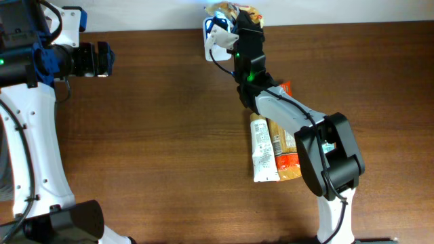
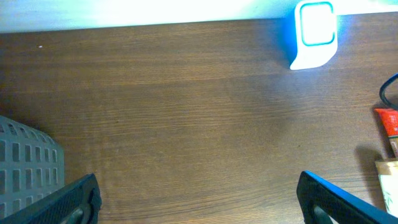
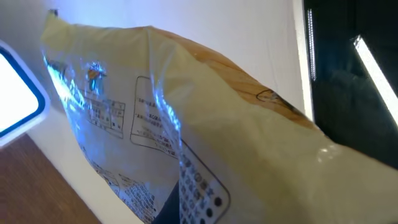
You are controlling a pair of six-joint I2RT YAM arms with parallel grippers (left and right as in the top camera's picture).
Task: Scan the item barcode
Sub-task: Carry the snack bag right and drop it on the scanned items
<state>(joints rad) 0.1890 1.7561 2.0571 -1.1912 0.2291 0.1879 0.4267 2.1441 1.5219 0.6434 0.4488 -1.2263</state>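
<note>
Right gripper (image 1: 243,26) clamped on a yellow snack bag (image 3: 186,124), at the far edge of the wooden table (image 1: 156,135), just beside the white barcode scanner (image 1: 213,37). Left gripper (image 2: 199,199) spread wide, empty, well apart. Other packets (image 1: 271,149) lie beneath the right arm.

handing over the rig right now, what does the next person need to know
Left hand: open, empty, hovering over the left side of the brown wooden table.
Right hand: shut on the pale yellow crinkly plastic snack bag, held up by the white scanner with blue trim at the table's far edge.
Done: bag is picked up and at the scanner; blue light falls on its printed side.
Left: cannot tell whether the barcode has read. Confirm, then set the bag down. More flat packets lie beneath the right arm.
</note>
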